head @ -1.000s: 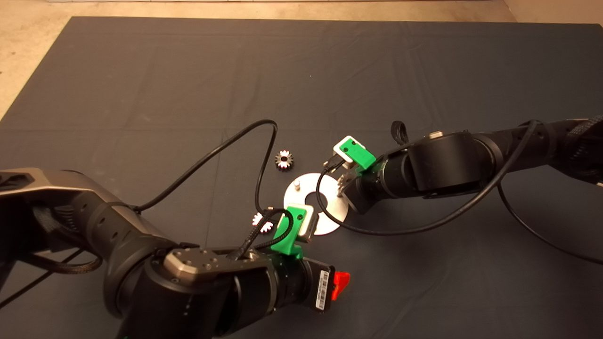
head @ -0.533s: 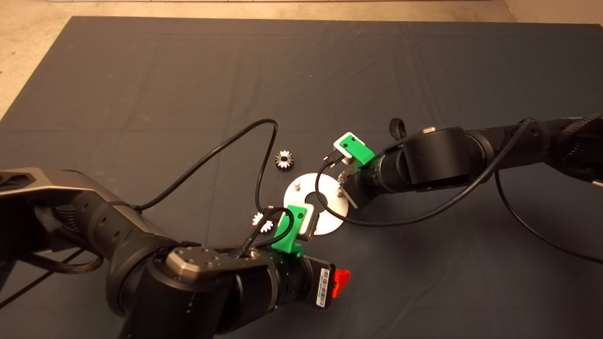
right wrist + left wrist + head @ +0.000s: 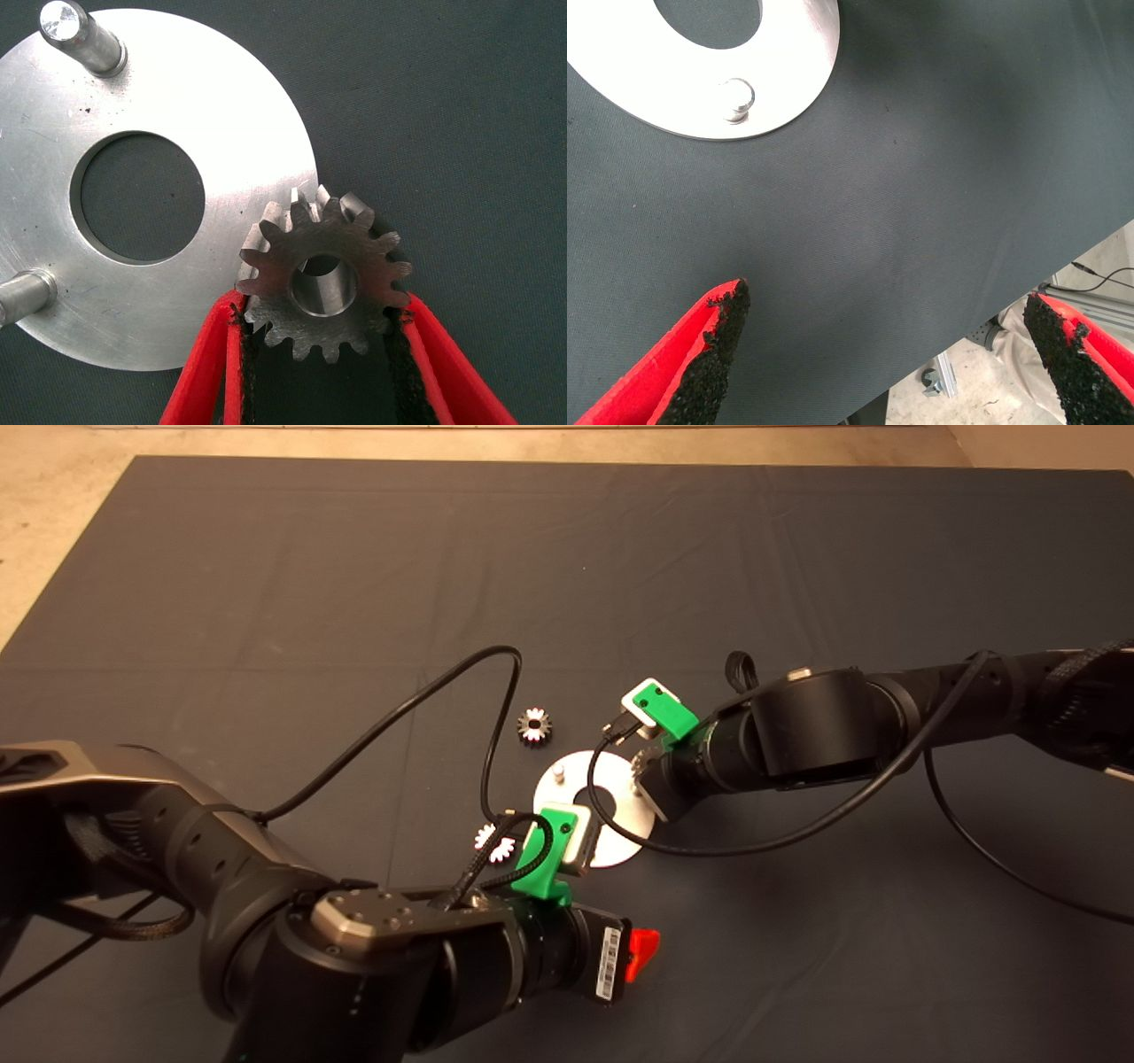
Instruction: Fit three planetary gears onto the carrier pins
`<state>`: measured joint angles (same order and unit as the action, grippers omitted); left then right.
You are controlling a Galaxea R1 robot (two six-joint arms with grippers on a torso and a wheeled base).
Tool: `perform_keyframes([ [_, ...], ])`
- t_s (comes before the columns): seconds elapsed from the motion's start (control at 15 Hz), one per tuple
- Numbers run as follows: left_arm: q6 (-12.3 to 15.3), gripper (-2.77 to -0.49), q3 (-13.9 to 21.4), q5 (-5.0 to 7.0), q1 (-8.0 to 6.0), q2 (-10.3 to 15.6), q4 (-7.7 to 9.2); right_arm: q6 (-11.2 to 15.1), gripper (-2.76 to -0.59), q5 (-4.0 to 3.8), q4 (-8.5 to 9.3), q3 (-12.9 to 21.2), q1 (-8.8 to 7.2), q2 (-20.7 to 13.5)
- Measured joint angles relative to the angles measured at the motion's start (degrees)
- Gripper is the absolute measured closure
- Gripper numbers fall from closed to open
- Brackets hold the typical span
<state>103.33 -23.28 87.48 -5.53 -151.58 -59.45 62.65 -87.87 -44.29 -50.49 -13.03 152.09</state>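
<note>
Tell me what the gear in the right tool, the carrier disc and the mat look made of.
Gear: probably steel, dull grey, with fine machining marks on its face. Carrier disc: light silvery metal, maybe aluminium, brushed with faint scratches; its pins are brighter and polished. Mat: dark woven fabric, matte, with fold creases. The right tool grips the gear between black, rough pads.

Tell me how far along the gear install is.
Nothing is fully seated yet. The right gripper is shut on one gear, its bore over a pin at the disc edge. The other two pins are bare. Two gears wait on the mat. The left gripper is open, empty.
</note>
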Motion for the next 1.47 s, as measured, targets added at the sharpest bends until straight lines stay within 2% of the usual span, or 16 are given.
perform_keyframes([
  [1.47,0.00,-2.22,-0.13,0.00,-0.02,-0.33,-0.16,1.52,-0.79,-0.02,0.38,0.39,0.02,0.01],
])
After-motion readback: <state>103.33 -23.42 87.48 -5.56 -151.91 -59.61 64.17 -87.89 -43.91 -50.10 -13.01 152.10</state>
